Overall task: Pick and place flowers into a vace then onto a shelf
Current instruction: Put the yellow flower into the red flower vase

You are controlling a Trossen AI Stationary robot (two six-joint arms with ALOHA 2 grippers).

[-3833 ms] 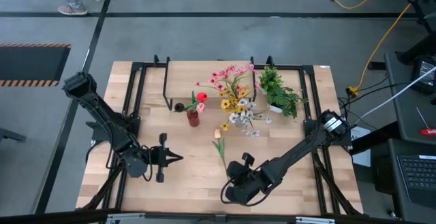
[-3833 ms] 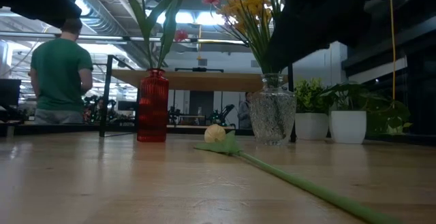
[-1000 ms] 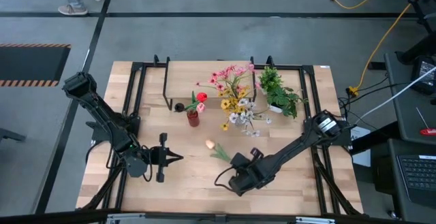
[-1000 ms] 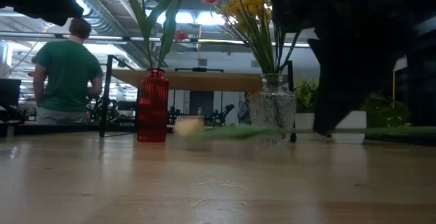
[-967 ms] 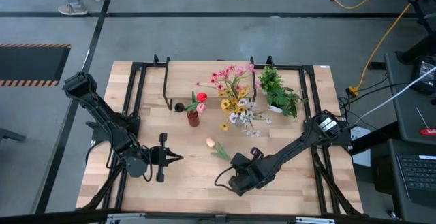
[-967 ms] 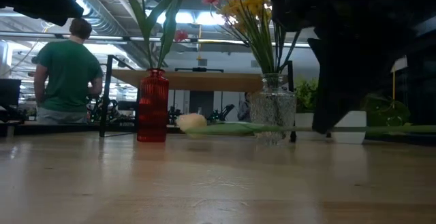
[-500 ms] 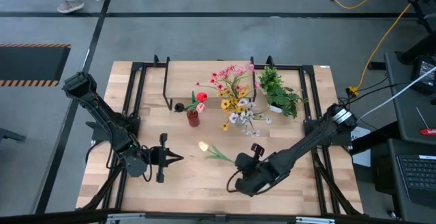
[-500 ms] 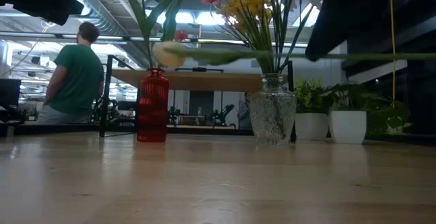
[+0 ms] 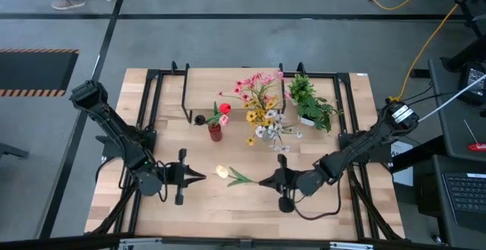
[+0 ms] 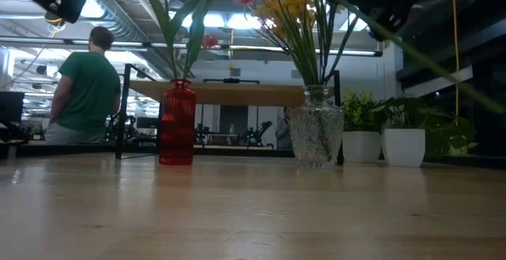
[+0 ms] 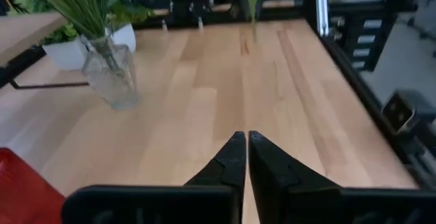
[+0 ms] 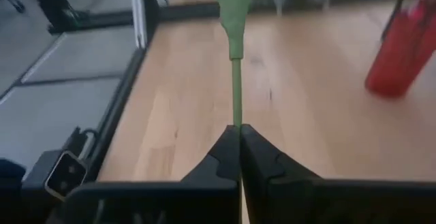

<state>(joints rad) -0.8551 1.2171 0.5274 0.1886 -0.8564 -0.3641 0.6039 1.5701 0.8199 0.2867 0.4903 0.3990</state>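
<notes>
Grey concrete floor surrounds the large light-wood tabletop (image 9: 190,204), with black-and-orange hazard mats at the edges, a yellow cable trailing at the upper right and a person's shoes just showing at the far edge of the high view. Seen level across the table, the room behind is a wide workshop with ceiling ducts and strip lights, where a person in a green shirt (image 10: 83,86) stands with back turned.

Toward the far side of the table stands the low light-wood shelf on thin black legs (image 9: 228,83). Just in front of it are a slim red ribbed glass vase (image 9: 216,131) with a red bloom and a tulip, and a clear glass vase (image 10: 316,137) packed with pink, yellow and white flowers (image 9: 262,102). A bushy green plant in a white pot (image 9: 311,106) sits to the right of these.

The right gripper (image 9: 267,180), near the table's middle, is clamped on the thin green stem of a single pale yellow-peach flower (image 9: 222,172), holding it clear of the wood; the stem runs leftward from the fingertips, with the bloom at the far end pointing toward the other arm. Its wrist camera shows the stem pinched between the closed tips (image 12: 238,139).

The left gripper (image 9: 196,176) waits near the table's left front, fingers pressed together and holding nothing, its tip close to the bloom but apart from it.
</notes>
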